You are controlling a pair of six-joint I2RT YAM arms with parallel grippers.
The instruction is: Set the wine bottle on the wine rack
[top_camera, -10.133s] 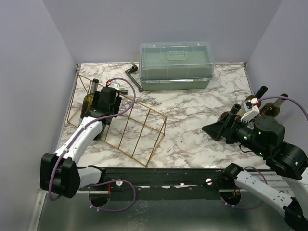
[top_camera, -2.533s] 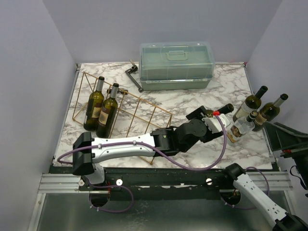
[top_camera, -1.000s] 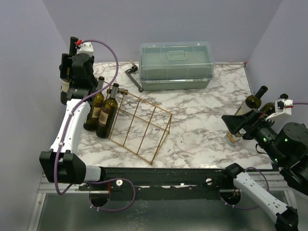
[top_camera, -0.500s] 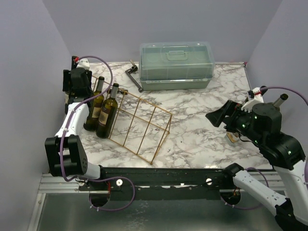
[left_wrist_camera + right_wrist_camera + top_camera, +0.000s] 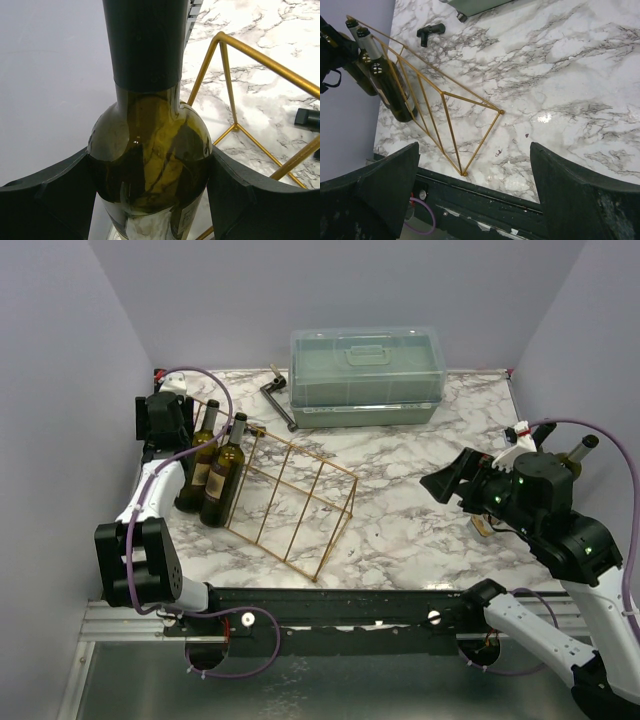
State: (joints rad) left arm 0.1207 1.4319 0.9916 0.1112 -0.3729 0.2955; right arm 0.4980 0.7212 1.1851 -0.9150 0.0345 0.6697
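Spreading across the scene is a white tabletop (image 5: 400, 490) of grey-veined marble pattern, smooth and glossy. At its far centre stands a translucent green plastic box (image 5: 366, 375), rectangular, with rounded corners and a lid. On the left lies the wine rack (image 5: 260, 58), a long triangular prism of thin gold-copper wire, running from far left to near centre. Two dark green glass bottles (image 5: 225, 475) lie in its left-end slots, necks pointing far and slightly right.

The left fingers (image 5: 75, 175), black and curved, grip the wine bottle (image 5: 150, 125) on both sides of its rounded shoulder. It is olive-green glass with a black foil neck. It sits at the far-left corner, just left of the rack's end, by the wall. Its long axis runs away from the wrist camera, base leading; whether it touches the rack I cannot tell.

The right fingers (image 5: 400, 165) are spread wide, holding nothing, above the right side of the tabletop. A small black L-shaped part (image 5: 278, 400) lies near the box.
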